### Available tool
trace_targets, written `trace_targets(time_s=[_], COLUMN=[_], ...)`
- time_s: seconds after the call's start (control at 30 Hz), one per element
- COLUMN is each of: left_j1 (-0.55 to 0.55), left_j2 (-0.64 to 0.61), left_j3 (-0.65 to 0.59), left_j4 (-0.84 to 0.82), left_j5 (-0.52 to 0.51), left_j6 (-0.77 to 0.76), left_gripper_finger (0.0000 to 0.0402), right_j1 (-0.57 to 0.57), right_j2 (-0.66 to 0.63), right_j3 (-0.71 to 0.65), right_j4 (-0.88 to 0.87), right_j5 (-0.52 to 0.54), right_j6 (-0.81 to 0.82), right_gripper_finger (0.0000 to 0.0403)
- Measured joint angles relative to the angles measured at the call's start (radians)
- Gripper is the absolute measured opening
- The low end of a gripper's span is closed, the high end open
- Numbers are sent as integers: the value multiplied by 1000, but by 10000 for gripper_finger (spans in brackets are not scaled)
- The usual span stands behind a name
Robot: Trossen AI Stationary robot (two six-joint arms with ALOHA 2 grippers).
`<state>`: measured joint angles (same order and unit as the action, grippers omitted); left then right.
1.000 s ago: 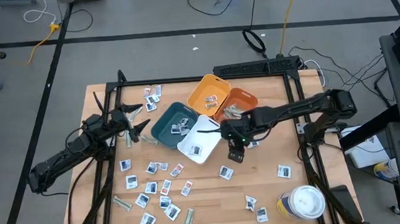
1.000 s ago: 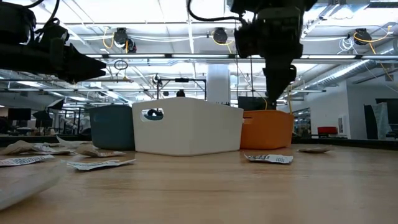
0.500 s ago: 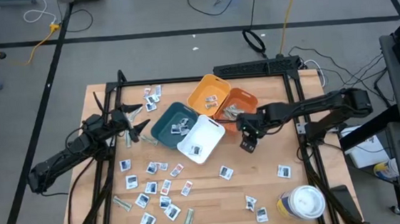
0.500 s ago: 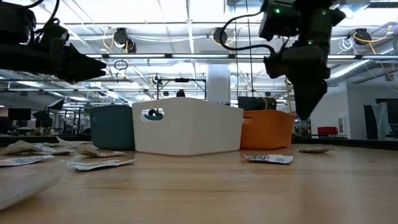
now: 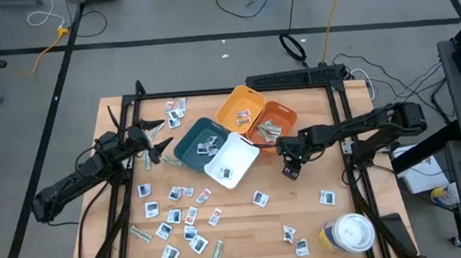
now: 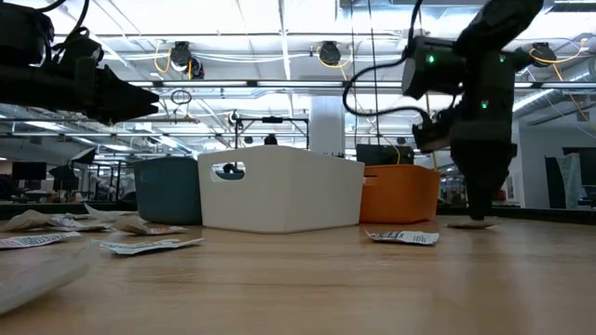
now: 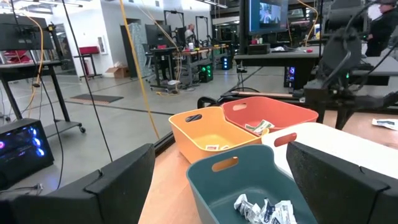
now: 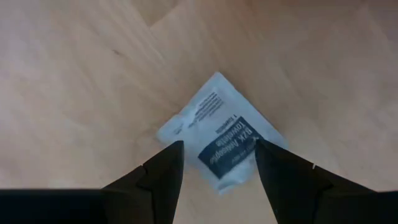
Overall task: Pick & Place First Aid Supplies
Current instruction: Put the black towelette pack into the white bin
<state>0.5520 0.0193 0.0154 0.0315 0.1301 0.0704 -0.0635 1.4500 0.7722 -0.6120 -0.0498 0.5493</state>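
My right gripper points straight down, open, with its tips at the table just right of the white bin. In the right wrist view its fingers stand over the two sides of a white square packet with a blue label, which lies flat on the wood. The low view shows that gripper down at the packet. My left gripper waits open above the table left of the teal bin. Many other packets lie scattered on the near left. My right gripper comes at the white packet from above, pointing down, one finger over each side of it. The packet lies flat on the table. I cannot tell whether the fingertips touch it.
Four bins stand clustered mid-table: teal, white, yellow and orange, some with packets inside. A round white-lidded tub stands at the near right corner. Loose packets lie near it. Bare wood lies around the right gripper.
My right gripper has moved from beside the white bin toward the table's right edge and has come down from about the height of the bin rims until its tips reach the table at the packet. The left arm has kept still.
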Motion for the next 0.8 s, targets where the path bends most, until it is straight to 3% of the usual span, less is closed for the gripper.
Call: trace_targets(time_s=[0.3,0.4,0.6,0.8], left_j1=[0,0,0,0], left_j2=[0,0,0,0], left_j3=[0,0,0,0], left_j4=[0,0,1,1], left_j5=[0,0,0,0], left_j6=[0,0,0,0], left_gripper_finger=[367,367,367,367], right_j1=[0,0,-1,0], right_j2=[35,35,37,27], right_j3=[-55,-56,-57,-43], right_j4=[69,67,81,56], right_j5=[22,27,21,12], right_j6=[-41,-41,-36,16], right_gripper_finger=[186,145,19,9])
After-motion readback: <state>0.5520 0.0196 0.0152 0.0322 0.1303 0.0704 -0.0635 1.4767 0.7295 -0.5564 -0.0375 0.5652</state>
